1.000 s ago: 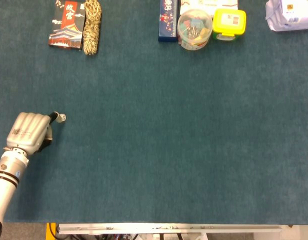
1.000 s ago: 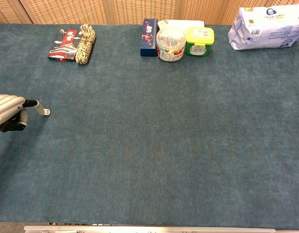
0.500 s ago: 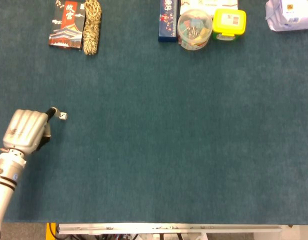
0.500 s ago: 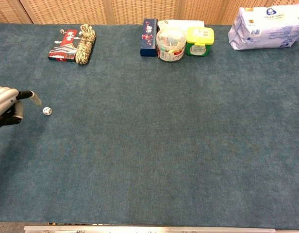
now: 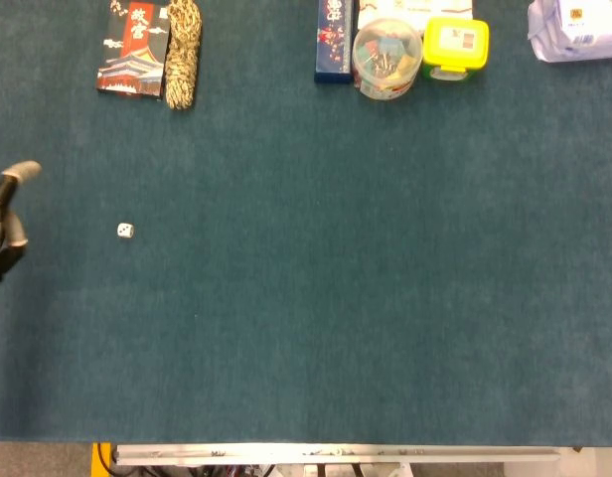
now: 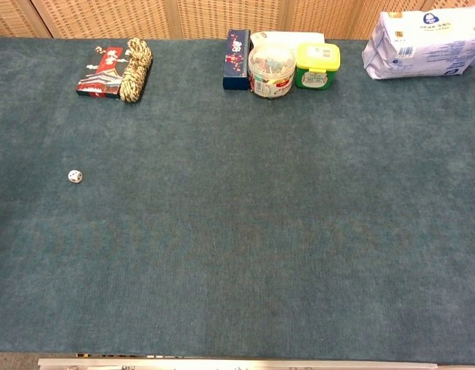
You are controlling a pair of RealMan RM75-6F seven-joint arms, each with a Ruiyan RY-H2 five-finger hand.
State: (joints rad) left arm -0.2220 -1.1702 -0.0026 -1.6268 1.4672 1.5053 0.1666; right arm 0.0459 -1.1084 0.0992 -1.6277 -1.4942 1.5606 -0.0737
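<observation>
**Die lies apart from left hand**

The small white die (image 5: 125, 231) rests alone on the teal worktop (image 5: 336, 298), well to the right of the left hand (image 5: 6, 219) (only partly visible at the frame's left edge). That hand's fingers are partly spread. The right hand is nowhere visible, so the left is nearer.

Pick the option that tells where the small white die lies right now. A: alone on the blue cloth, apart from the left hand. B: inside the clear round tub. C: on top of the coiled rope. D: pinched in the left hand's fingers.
A: the die lies alone on the blue cloth, with a gap to the left hand at the frame's edge.
</observation>
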